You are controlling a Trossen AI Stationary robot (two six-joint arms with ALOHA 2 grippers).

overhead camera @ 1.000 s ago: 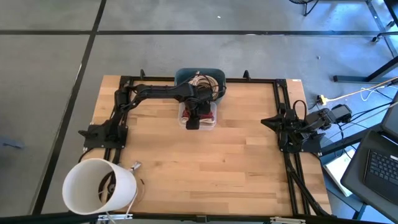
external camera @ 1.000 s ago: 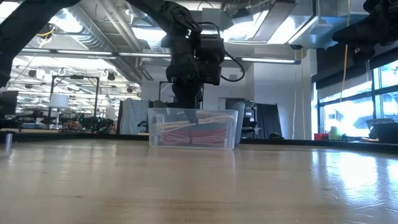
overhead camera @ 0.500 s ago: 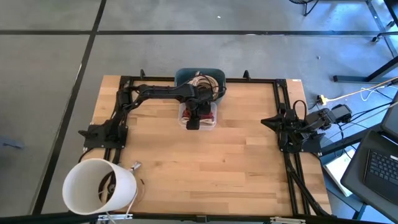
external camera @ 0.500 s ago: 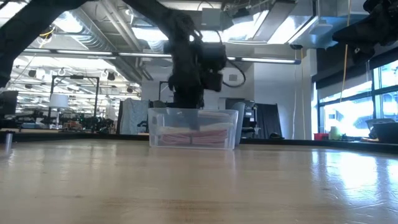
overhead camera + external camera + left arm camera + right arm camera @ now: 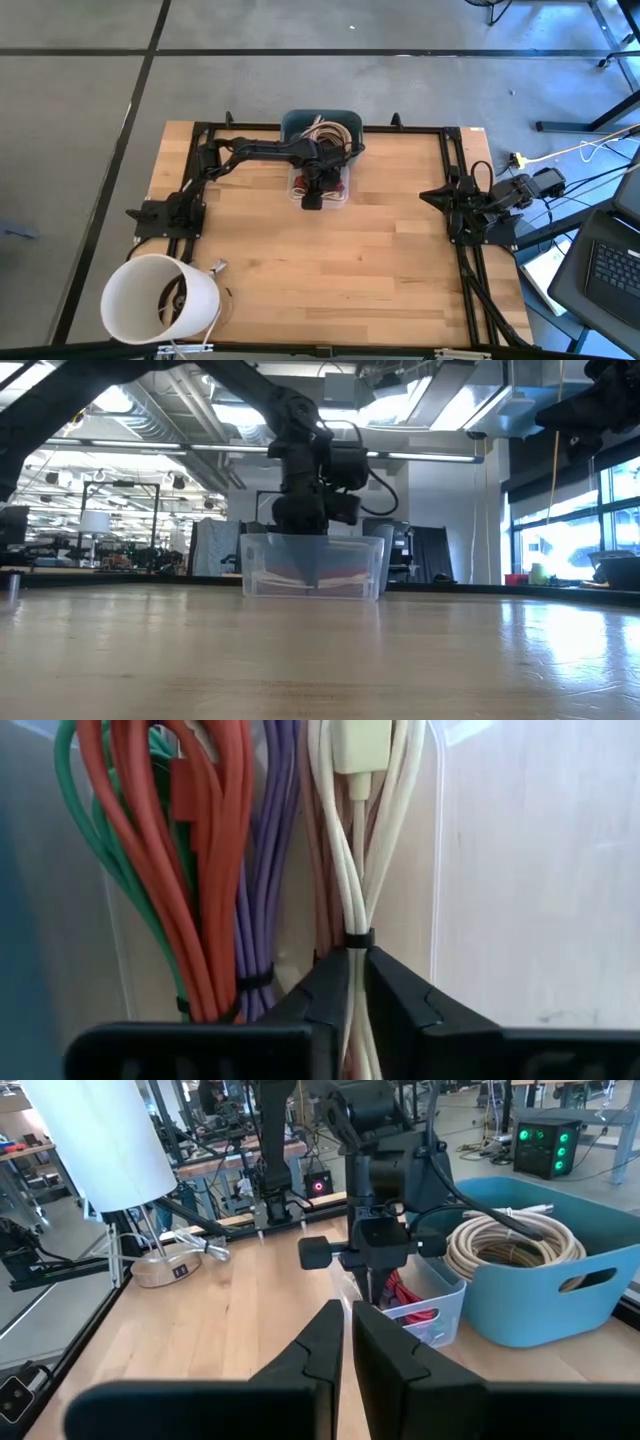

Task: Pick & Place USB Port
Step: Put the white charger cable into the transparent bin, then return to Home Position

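Note:
A clear plastic box (image 5: 318,187) (image 5: 312,565) stands at the table's far middle. It holds bundled USB cables, each tied with a black band: red (image 5: 205,850), green (image 5: 95,840), purple (image 5: 268,840) and cream (image 5: 358,830). My left gripper (image 5: 312,190) (image 5: 312,560) (image 5: 357,990) reaches down into the box and is just starting to open at the cream bundle. My right gripper (image 5: 346,1340) is shut and waits at the table's right edge (image 5: 470,205), touching nothing. My left gripper does not yet pinch the cream cable bundle; its two fingers are at it, just beside the black tie (image 5: 358,938) around its strands. The fingers come from above, pointing down into the box. The bundle lies in the box beside the purple and red bundles.
A blue bin (image 5: 320,127) (image 5: 540,1290) with a coil of cream cable stands right behind the clear box. A tall white cylinder (image 5: 160,300) stands at the near left corner. Black frame rails run along the table's left, far and right edges. Bare wood lies in the middle.
My left gripper has come down from just above the clear box into it, among the cable bundles. The box and the right arm have kept still.

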